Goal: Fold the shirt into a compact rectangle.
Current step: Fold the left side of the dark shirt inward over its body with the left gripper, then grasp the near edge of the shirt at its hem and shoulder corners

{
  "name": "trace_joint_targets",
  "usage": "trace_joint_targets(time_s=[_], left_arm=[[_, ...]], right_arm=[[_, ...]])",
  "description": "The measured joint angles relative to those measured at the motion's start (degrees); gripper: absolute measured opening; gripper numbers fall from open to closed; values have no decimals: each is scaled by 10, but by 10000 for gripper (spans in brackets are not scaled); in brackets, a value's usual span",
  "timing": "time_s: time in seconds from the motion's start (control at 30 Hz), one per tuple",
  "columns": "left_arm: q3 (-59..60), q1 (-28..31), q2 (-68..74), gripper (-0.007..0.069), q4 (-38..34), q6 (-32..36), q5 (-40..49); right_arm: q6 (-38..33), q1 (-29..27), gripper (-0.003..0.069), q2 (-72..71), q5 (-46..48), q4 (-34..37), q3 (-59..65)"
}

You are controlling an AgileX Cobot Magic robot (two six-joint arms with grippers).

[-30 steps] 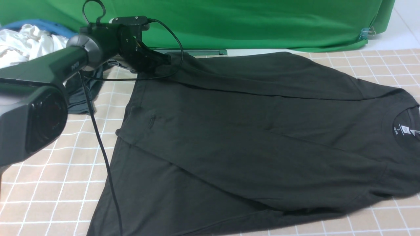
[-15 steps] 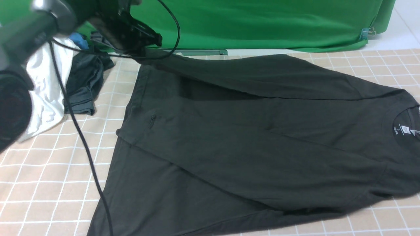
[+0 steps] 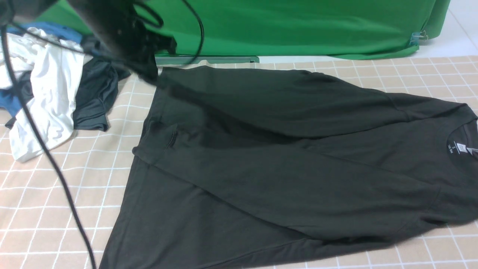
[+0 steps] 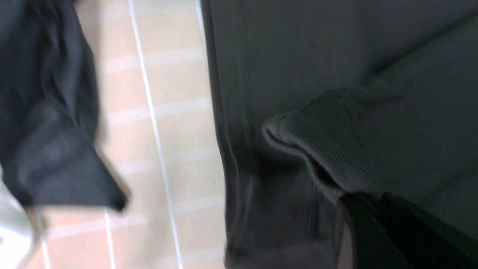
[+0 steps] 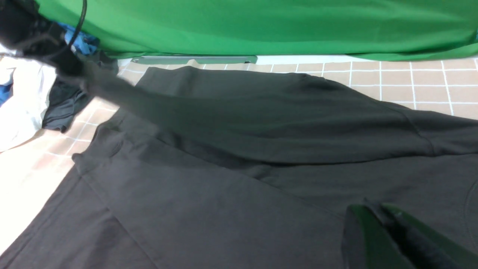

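The shirt [image 3: 261, 157] lies spread over the checked cloth [image 3: 67, 194], collar out at the right edge of the front view and hem toward the left. At its far left corner the left gripper [image 3: 149, 69] is only a dark smear in that view, and the fabric rises off the table to meet it. The left wrist view settles the matter. The black fingers [image 4: 360, 231] are clamped tight on a bunched fold of the shirt, fine knit ribs plain on the pinched edge, and the flat body of the shirt lies beneath.

The front view misses the other arm altogether. Only its own wrist camera catches the right gripper [image 5: 373, 215], its fingers pressed together with nothing seen between them, poised over the shirt's dark, matte body.

The front view alone gives the white neck label [image 3: 457, 147]. Its print is too small to read, and the frame cuts the collar off.

Left of the shirt sits a heap of clothes. There is a crumpled white garment [image 3: 48, 93], a dark grey garment [image 3: 93, 97] with a slight sheen, and a scrap of blue fabric [image 3: 9, 106]. A black cable [image 3: 56, 170] hangs from the left arm above the cloth, and a green backdrop [image 3: 298, 26] hangs smooth behind.
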Motion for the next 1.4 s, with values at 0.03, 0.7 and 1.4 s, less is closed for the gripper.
trace_joint_targets(time_s=[0.03, 0.7, 1.4], left_arm=[[28, -5, -13, 36, 6, -9, -7], [287, -34, -100, 37, 44, -101, -84], [322, -54, -116, 356, 63, -85, 19]], right_arm=[[0, 0, 71, 0, 0, 0, 0], [-9, 0, 90, 0, 0, -1, 0], [-15, 0, 90, 89, 103, -1, -39]])
